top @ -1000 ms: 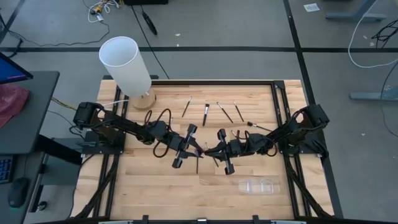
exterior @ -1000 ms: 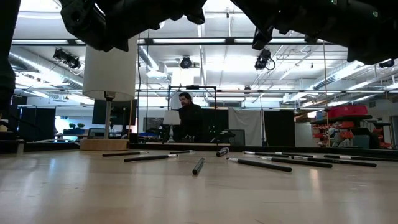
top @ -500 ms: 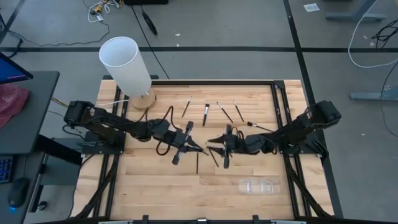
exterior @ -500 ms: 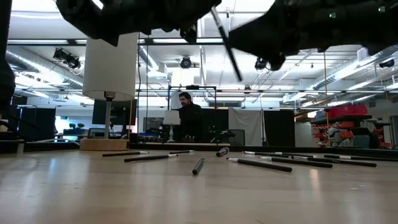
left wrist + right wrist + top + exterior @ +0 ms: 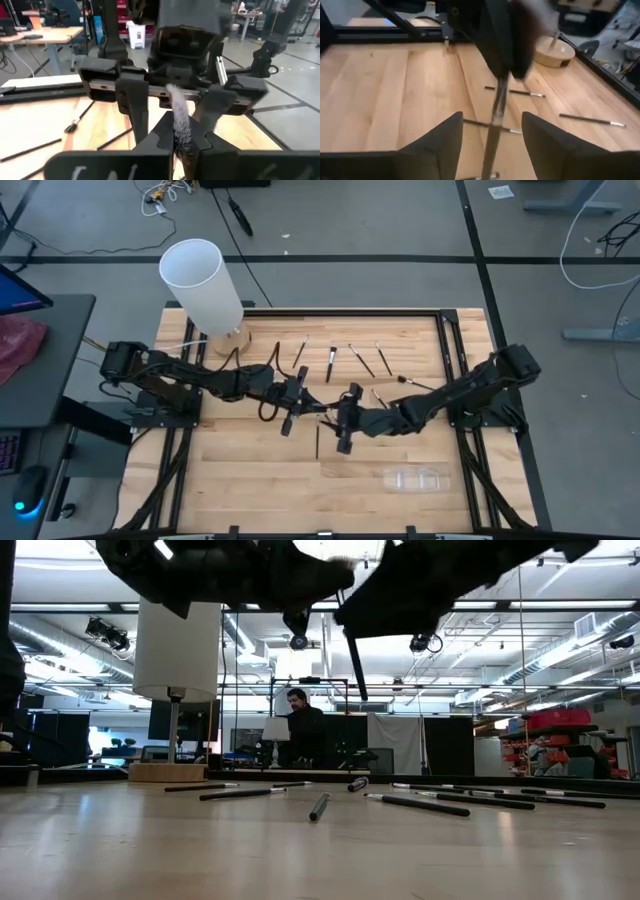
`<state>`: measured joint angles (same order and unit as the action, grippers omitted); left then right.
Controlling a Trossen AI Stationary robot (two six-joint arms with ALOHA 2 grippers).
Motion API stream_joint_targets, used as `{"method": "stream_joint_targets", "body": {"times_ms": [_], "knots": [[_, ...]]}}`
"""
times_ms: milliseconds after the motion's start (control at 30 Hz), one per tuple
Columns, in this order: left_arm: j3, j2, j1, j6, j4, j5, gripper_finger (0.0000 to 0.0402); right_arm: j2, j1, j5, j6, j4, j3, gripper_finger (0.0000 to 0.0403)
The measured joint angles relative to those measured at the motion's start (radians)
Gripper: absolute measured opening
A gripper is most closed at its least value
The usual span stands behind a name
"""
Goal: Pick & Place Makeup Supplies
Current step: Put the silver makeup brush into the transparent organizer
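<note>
Handover step, by the look of it: a thin dark-handled makeup brush (image 5: pixel 356 668) with soft grey bristles hangs above the wooden plank counter (image 5: pixel 240 480), pinched in the closed left gripper (image 5: pixel 299 394). The right gripper (image 5: pixel 345 420), just beside it, stands spread with nothing held. Next move calls for closing the right gripper on the brush. Other slim brushes (image 5: pixel 331 363) lie on the counter beyond both grippers, near the matte white cylinder (image 5: pixel 203 285).
</note>
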<state>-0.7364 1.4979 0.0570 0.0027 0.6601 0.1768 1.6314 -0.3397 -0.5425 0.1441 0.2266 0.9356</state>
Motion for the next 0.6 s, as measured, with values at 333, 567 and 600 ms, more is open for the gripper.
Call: {"method": "stream_joint_targets", "body": {"times_ms": [333,567,600], "knots": [[0.000,0.000,0.000,0.000,-0.009,0.001,0.0015,0.036,-0.002,-0.004,-0.041,0.056,0.035,0.0119],[0.000,0.000,0.003,0.004,-0.010,0.007,0.0024,0.036,-0.002,-0.008,-0.053,0.065,0.035,0.0032],[0.000,0.000,0.004,0.008,-0.011,0.010,0.0029,0.036,-0.002,-0.007,-0.050,0.063,0.035,0.0021]]}}
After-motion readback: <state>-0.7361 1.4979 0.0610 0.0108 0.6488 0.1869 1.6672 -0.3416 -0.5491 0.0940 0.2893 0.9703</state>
